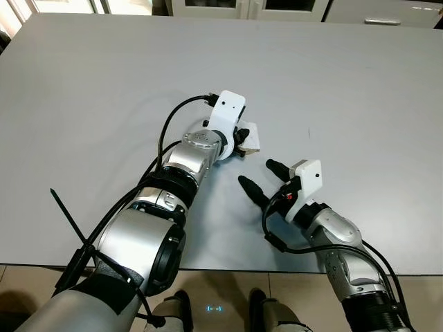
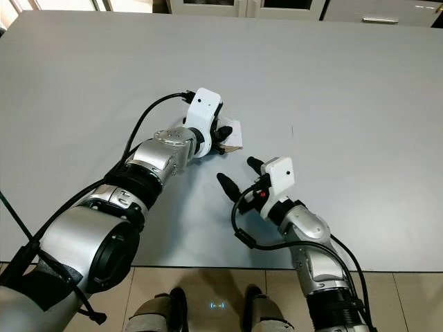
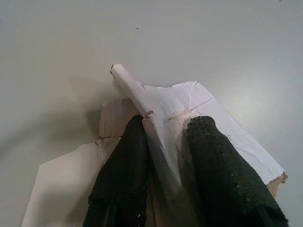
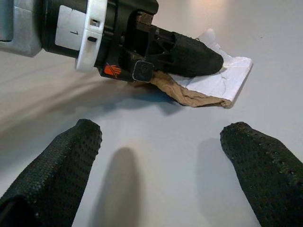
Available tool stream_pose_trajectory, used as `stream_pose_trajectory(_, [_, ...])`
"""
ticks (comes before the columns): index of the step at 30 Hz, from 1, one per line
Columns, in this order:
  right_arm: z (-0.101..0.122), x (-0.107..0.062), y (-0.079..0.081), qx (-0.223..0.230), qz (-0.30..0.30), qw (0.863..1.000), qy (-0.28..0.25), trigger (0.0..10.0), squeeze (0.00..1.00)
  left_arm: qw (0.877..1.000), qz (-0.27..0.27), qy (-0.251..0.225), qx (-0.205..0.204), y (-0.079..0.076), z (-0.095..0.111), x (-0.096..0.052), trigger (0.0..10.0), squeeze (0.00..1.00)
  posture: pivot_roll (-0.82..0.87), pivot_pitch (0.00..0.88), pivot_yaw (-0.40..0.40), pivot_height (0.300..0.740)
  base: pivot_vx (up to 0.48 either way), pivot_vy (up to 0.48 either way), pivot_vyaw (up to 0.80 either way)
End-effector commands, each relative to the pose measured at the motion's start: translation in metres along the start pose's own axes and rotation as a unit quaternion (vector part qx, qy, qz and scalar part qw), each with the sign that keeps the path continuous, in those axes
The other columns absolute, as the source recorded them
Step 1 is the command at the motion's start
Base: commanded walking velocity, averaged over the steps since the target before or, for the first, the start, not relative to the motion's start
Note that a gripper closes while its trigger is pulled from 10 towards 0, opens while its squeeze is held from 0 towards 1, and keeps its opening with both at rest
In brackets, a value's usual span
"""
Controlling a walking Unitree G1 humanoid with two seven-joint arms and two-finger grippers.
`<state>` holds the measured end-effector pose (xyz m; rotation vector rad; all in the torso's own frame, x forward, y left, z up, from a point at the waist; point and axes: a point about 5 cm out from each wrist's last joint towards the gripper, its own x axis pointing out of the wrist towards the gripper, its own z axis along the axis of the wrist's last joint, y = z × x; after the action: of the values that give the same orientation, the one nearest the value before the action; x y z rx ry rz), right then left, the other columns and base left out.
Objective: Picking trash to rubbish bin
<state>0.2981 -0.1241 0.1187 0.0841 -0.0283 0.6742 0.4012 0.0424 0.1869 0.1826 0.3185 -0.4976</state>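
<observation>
Left wrist view looks along the left gripper (image 3: 163,156), whose two black fingers (image 3: 120,175) are clenched on a torn scrap of cardboard (image 3: 189,106); a raised white fold of the scrap is pinched between the jaws, and the rest of it spreads out past and under the fingertips, white on its upper face and pale brown at the ripped edges. The scrap is held low at the grey bench (image 1: 104,90), between the tips of the left jaws.

From the head camera, the left gripper (image 1: 242,140) reaches forward over the bench with the cardboard showing just beyond its white wrist housing. The right gripper (image 1: 265,177) rests low over the bench, near the left one and apart from it, its jaws spread wide and holding nothing.

In the right wrist view, the right fingers (image 4: 59,170) frame a bare patch of bench, and the cardboard (image 4: 213,85) sits ahead of the gap between them, under the left gripper's black fingertip. White cabinet fronts (image 1: 277,8) stand beyond the far edge of the bench.
</observation>
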Motion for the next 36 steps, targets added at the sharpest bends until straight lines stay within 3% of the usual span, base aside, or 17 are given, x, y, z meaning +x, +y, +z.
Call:
stream_pose_trajectory(1, [-0.001,0.0,0.002,0.011,0.009,1.0,0.001,10.0,0.0,0.997,-0.002,0.076,-0.019,0.0,-0.038,0.0,0.0,0.0,-0.08,0.213,0.012,0.74,0.0,0.0,0.0])
stream_pose_trajectory(3, [-0.001,0.0,0.002,0.012,0.011,1.0,0.001,10.0,0.0,0.997,0.0,0.076,-0.021,0.001,-0.039,0.0,0.0,0.0,-0.08,0.213,0.012,0.74,0.0,0.0,0.0])
stream_pose_trajectory(4, [-0.001,0.0,0.002,0.012,0.011,1.0,0.001,10.0,0.0,0.997,0.002,0.076,-0.023,0.002,-0.039,0.0,4.6,0.0,-0.08,0.209,0.011,0.74,0.0,0.0,0.0])
stream_pose_trajectory(5, [-0.001,0.0,0.002,0.012,0.011,1.0,0.001,10.0,0.0,0.997,0.002,0.076,-0.023,0.002,-0.039,0.0,4.6,0.0,-0.08,0.209,0.011,0.74,0.0,0.0,0.0])
stream_pose_trajectory(6, [0.0,0.001,0.002,0.011,0.011,1.0,0.0,10.0,0.0,0.997,0.008,0.073,-0.027,0.004,-0.039,-0.001,10.0,0.0,-0.08,0.204,0.009,0.74,0.0,0.0,0.0])
stream_pose_trajectory(8, [0.0,0.003,0.002,0.011,0.012,1.0,0.0,10.0,0.0,0.998,0.018,0.058,-0.033,0.008,-0.037,-0.001,10.0,0.0,-0.08,0.199,0.008,0.74,0.0,0.0,0.0])
stream_pose_trajectory(13, [0.003,0.005,-0.001,0.007,0.005,1.0,-0.006,10.0,0.0,0.996,0.055,-0.036,-0.055,0.022,-0.012,-0.005,10.0,0.0,-0.08,0.186,0.007,0.74,0.0,0.0,0.0])
stream_pose_trajectory(15, [0.003,0.006,-0.003,0.005,0.001,1.0,-0.008,10.0,0.0,0.992,0.065,-0.079,-0.074,0.029,0.0,-0.009,10.0,0.0,-0.07,0.178,0.002,0.74,0.0,0.0,0.0])
stream_pose_trajectory(20, [0.003,0.009,-0.004,0.006,-0.001,1.0,-0.009,10.0,0.0,0.984,0.076,-0.134,-0.086,0.038,0.012,-0.016,10.0,0.0,-0.06,0.165,-0.003,0.74,0.0,0.0,0.0])
stream_pose_trajectory(22, [0.004,0.011,-0.005,0.005,-0.002,1.0,-0.012,10.0,0.0,0.976,0.087,-0.175,-0.099,0.044,0.019,-0.022,10.0,0.0,-0.06,0.156,-0.004,0.74,0.0,0.0,0.0])
stream_pose_trajectory(26, [0.006,0.013,-0.006,0.004,-0.003,1.0,-0.015,10.0,0.0,0.97,0.091,-0.197,-0.108,0.046,0.023,-0.026,10.0,0.0,-0.06,0.149,-0.008,0.74,0.0,0.0,0.0])
stream_pose_trajectory(31, [0.008,0.016,-0.01,-0.003,-0.016,1.0,-0.02,10.0,0.0,0.96,0.118,-0.239,-0.083,0.05,0.023,-0.034,10.0,0.0,-0.06,0.129,-0.016,0.74,0.0,0.0,0.0])
stream_pose_trajectory(33, [0.01,0.018,-0.013,-0.007,-0.028,0.999,-0.026,10.0,0.0,0.957,0.135,-0.25,-0.064,0.052,0.02,-0.037,10.0,0.0,-0.06,0.117,-0.024,0.74,0.0,0.0,0.0])
stream_pose_trajectory(36, [0.016,0.021,-0.018,-0.018,-0.062,0.997,-0.039,10.0,0.0,0.95,0.147,-0.265,-0.072,0.052,0.018,-0.04,10.0,0.0,-0.05,0.112,-0.027,0.74,0.0,0.0,0.0])
